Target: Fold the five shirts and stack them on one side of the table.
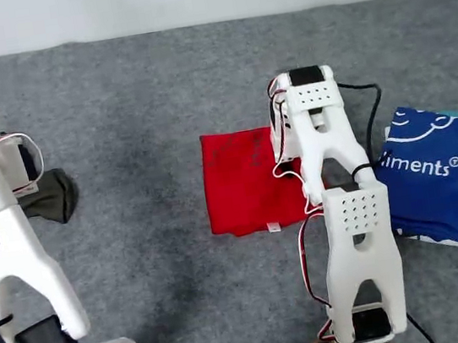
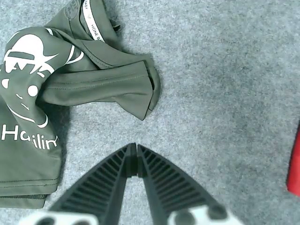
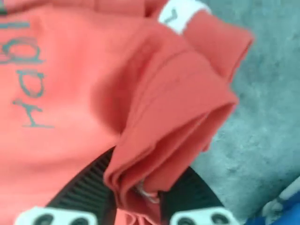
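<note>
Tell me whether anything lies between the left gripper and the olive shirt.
Nothing visible does: bare grey table lies between the shut left gripper and the nearest fold of the olive shirt.

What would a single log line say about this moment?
left gripper: shut, empty, near olive shirt | right gripper: shut on red shirt | blue shirt: lying apart from red shirt

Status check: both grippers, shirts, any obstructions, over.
Copy: left gripper shut, empty, beside olive shirt; right gripper shut on red shirt edge. Nearby blue shirt lies apart from red, right arm in between.
</note>
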You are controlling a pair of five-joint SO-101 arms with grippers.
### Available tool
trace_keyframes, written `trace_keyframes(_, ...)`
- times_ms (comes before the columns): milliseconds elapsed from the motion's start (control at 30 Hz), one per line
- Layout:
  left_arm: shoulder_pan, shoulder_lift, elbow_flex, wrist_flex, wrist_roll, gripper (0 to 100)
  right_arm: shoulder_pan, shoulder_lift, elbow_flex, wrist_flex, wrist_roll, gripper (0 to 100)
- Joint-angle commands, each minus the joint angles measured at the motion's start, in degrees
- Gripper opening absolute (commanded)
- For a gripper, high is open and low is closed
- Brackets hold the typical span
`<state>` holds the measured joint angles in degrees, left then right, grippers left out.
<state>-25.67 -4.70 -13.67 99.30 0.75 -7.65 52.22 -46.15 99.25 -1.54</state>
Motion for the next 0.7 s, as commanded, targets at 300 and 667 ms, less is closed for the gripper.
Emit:
trace_keyframes(300, 0.09, -2.11, -0.22, 1.14, -0.44, 0, 6.11, 2.86, -19.87, -13.76, 53.27, 1.0)
trace_keyframes(667, 0.09, -2.11, -0.22, 1.14, -1.41, 0, 1.54, 7.25, -23.12, -14.46, 53.27, 12.7)
